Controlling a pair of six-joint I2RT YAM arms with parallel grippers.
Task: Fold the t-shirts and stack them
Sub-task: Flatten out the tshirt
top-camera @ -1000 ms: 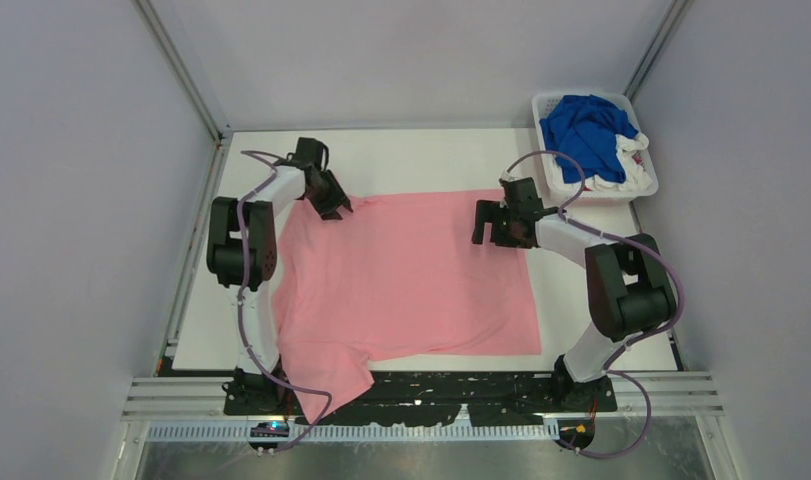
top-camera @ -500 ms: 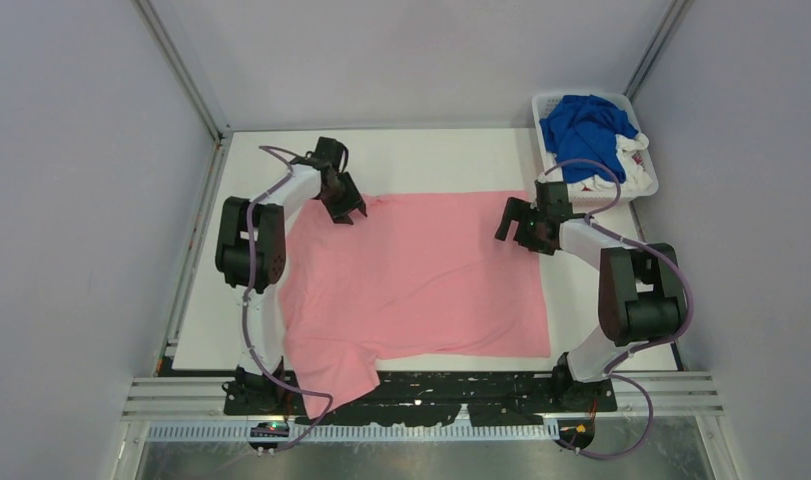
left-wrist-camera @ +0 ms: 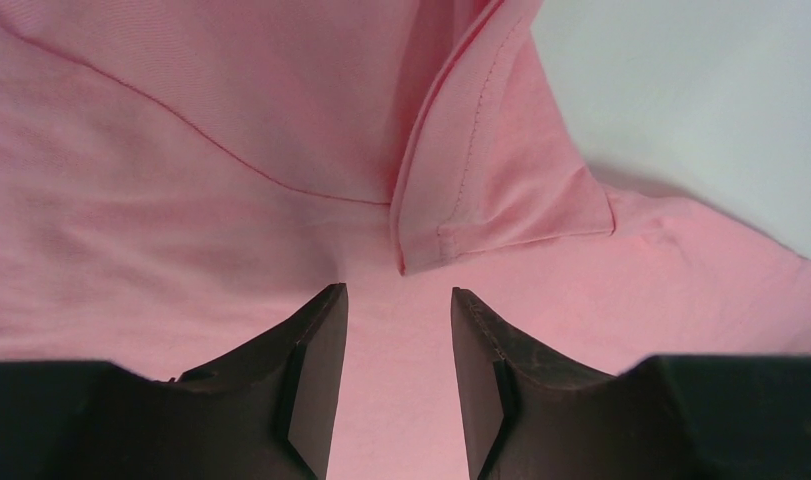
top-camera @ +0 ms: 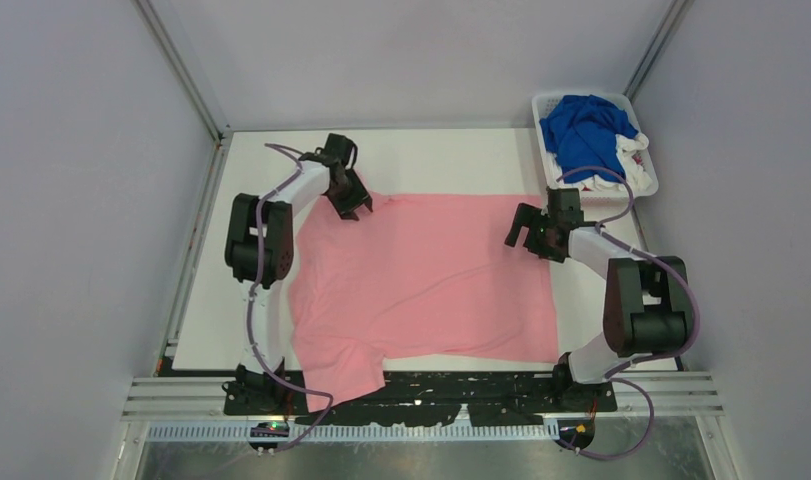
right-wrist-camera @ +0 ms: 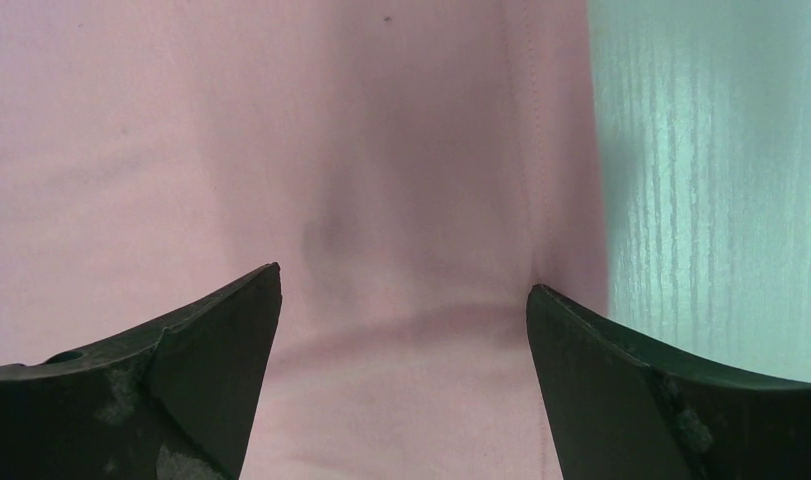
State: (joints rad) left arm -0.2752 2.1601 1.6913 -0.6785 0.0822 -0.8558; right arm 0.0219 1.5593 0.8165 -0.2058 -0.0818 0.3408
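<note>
Pink t-shirt point(top-camera: 421, 280): we see it spread flat across the middle of the white table point(top-camera: 441, 160), one layer and no fold made yet. It lies open like this so that its edges can be lifted and folded over.

Near sleeve point(top-camera: 346, 375): it droops over the table's near edge by the left arm's base, so we judge it will need pulling in before a clean fold.

Left gripper point(top-camera: 353, 205): it is at the shirt's far-left corner. In its wrist view the claw point(left-wrist-camera: 399, 370) is apart by a narrow gap, clamped on nothing, with cloth lying under it.

Hem flap point(left-wrist-camera: 481, 180): a turned-over bit of stitched hem lies just ahead of the left fingers. We take that doubled edge for the intended pinch point.

Right gripper point(top-camera: 521, 240): it is at the far-right corner. Its claw point(right-wrist-camera: 401, 370) is spread wide and empty, low over the cloth.

Right hem point(right-wrist-camera: 561, 150): the stitched edge runs between the right fingers, with bare table beside it. We read this as lining up on the border.

Step in hand: both arms are posed to take the two far corners, by our judgement.

Basket point(top-camera: 649, 170): this white slatted bin sits in the far-right corner, close beside the pink shirt.

Royal blue t-shirt point(top-camera: 586, 130): it is heaped in the basket, waiting.

White t-shirts point(top-camera: 636, 165): they are bunched under and beside the blue one.

Progress: early, since nothing is folded or stacked.
</note>
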